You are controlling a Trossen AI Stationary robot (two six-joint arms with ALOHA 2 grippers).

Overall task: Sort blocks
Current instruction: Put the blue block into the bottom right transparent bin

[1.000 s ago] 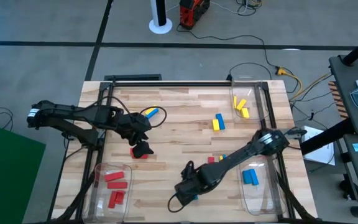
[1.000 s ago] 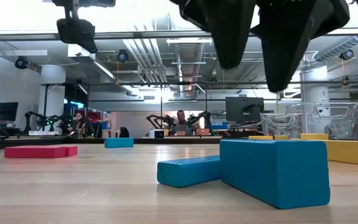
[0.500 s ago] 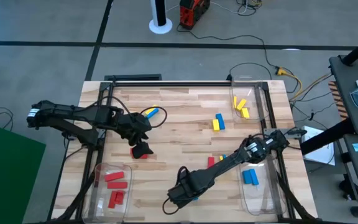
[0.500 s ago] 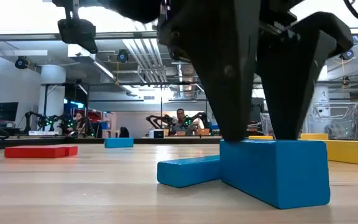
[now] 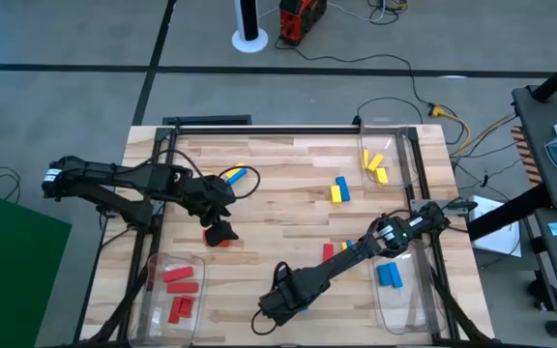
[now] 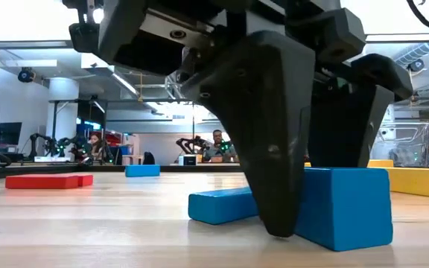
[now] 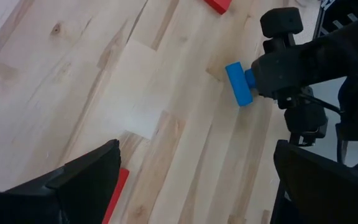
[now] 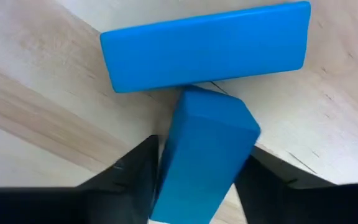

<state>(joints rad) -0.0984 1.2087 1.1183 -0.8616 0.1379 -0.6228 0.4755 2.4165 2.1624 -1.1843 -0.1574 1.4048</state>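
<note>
Two blue blocks lie in a T near the table's near edge. One block (image 8: 204,155) lies between the fingers of my open right gripper (image 6: 311,201), its end against the long side of the other (image 8: 204,46). My left gripper (image 5: 219,228) hangs open above the table at the left. A red block (image 5: 224,241) lies on the wood just below it and shows beside one finger in the left wrist view (image 7: 115,194). My right gripper comes from above, pointing down, with one finger (image 6: 274,171) on each long side of the blue block (image 6: 345,205), fingers across it. The tips reach almost to the table. Whether the fingers touch the block's sides I cannot tell. The block lies on the wood.
Clear bins stand at the near left with red blocks (image 5: 175,285), at the near right with two blue blocks (image 5: 388,275), and at the far right with yellow blocks (image 5: 375,164). Loose blue and yellow blocks (image 5: 339,189) and a red one (image 5: 329,249) lie mid-table. Another pair (image 5: 238,175) lies far left.
My right gripper has come down and a little toward the table's near edge. Its fingers, above the blue block a second ago, now reach down along both its sides almost to the table. Neither blue block has moved.
</note>
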